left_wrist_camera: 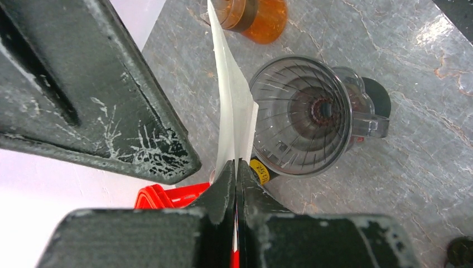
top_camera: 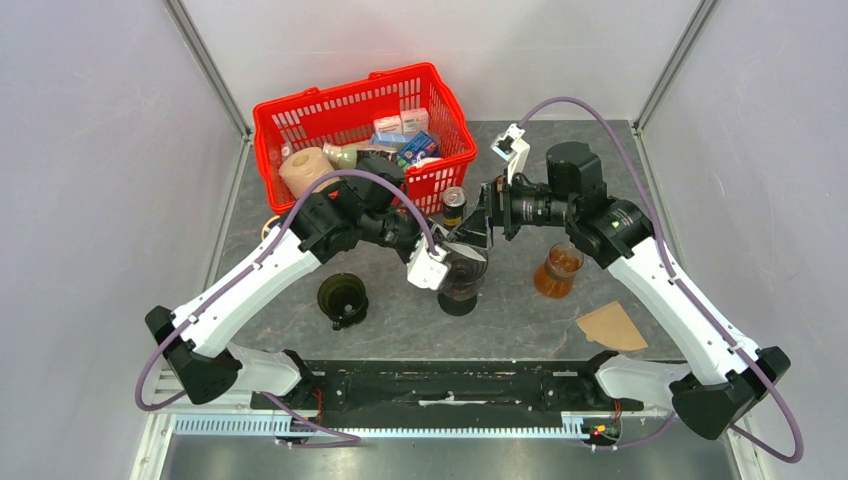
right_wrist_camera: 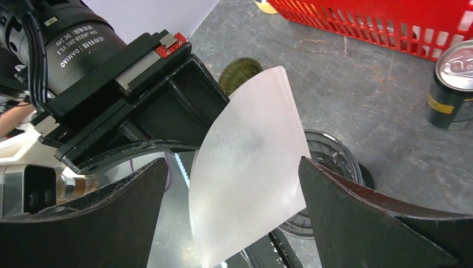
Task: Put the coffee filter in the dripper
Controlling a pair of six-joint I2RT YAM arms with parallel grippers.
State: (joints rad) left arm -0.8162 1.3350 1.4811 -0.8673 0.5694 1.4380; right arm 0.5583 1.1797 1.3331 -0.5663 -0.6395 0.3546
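My left gripper is shut on the edge of a white paper coffee filter and holds it upright in the air, just left of the clear ribbed dripper. The dripper stands on the table on a dark server with nothing in it. In the right wrist view the flat filter hangs between the spread fingers of my open right gripper, touching neither. The dripper shows behind it. In the top view both grippers, left and right, meet above the dripper.
A red basket of groceries stands at the back. A can stands in front of it. An orange glass is right of the dripper and a dark green cup left. A brown filter lies at the front right.
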